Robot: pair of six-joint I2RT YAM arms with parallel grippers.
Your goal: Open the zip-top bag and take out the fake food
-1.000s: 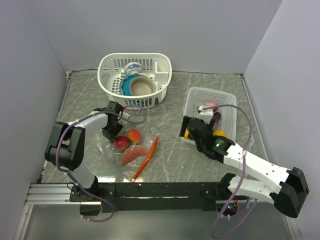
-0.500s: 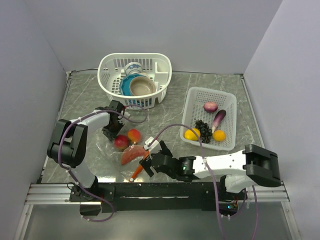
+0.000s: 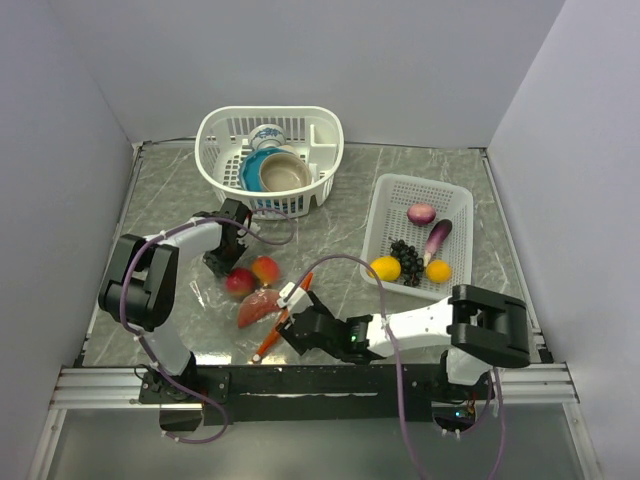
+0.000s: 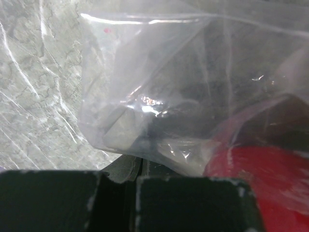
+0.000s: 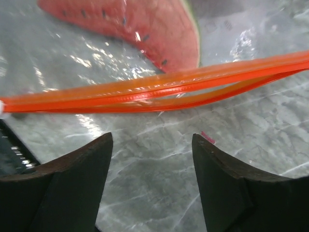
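My right pincer [image 5: 152, 140] gapes, empty, beside the zip-top bag [image 3: 215, 300]; three fake food [image 3: 258, 308] pieces inside; my left pincer [image 3: 220, 262] pinches its corner.

No writing, label or number is legible anywhere — nothing to read.

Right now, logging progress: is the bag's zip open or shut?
Partly open: the orange zip strips gape mid-length and meet at one end.
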